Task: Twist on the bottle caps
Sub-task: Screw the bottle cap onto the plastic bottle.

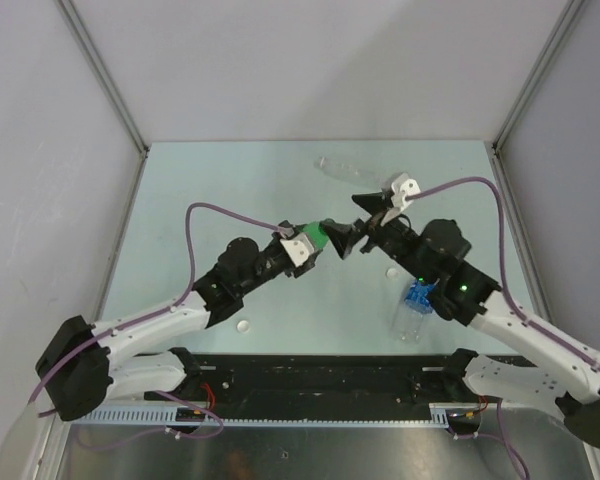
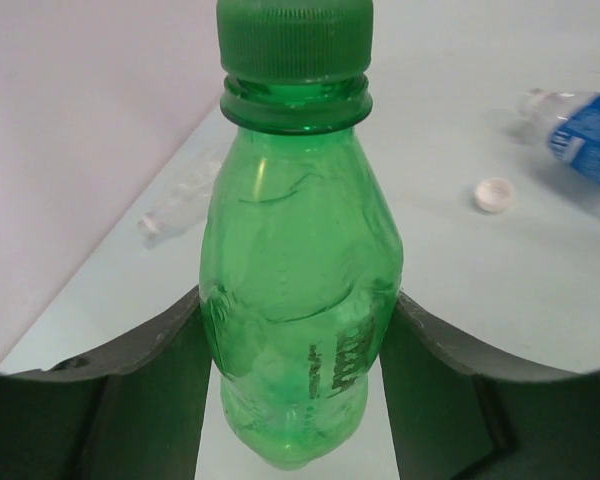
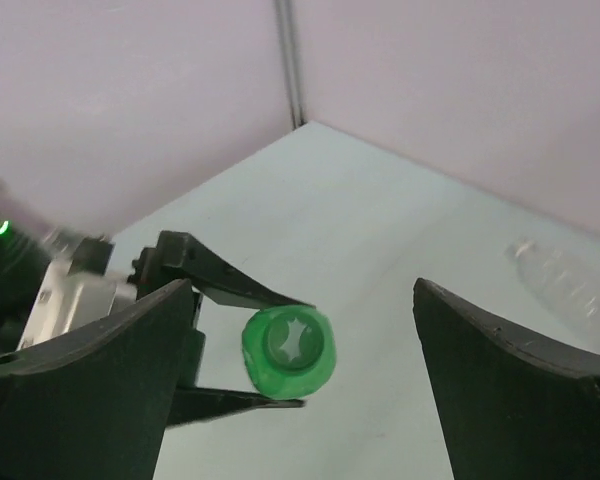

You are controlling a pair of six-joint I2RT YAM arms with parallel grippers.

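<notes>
**Green bottle held up, cap on its neck**

The left gripper (image 2: 300, 385) clamps the green bottle (image 2: 300, 290) by its body, off the table (image 1: 220, 185). The green cap (image 3: 288, 350) sits on the neck. The right gripper (image 3: 300, 300) gapes wide short of that cap (touching nothing). The blue-labelled bottle (image 1: 415, 310), the clear bottle (image 1: 345, 168) and a white cap (image 1: 244, 325) lie on the table.

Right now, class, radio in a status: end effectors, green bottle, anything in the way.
Left end effector grips green bottle, green cap on its neck. Right end effector open short of cap, not touching. Nothing between.
</notes>
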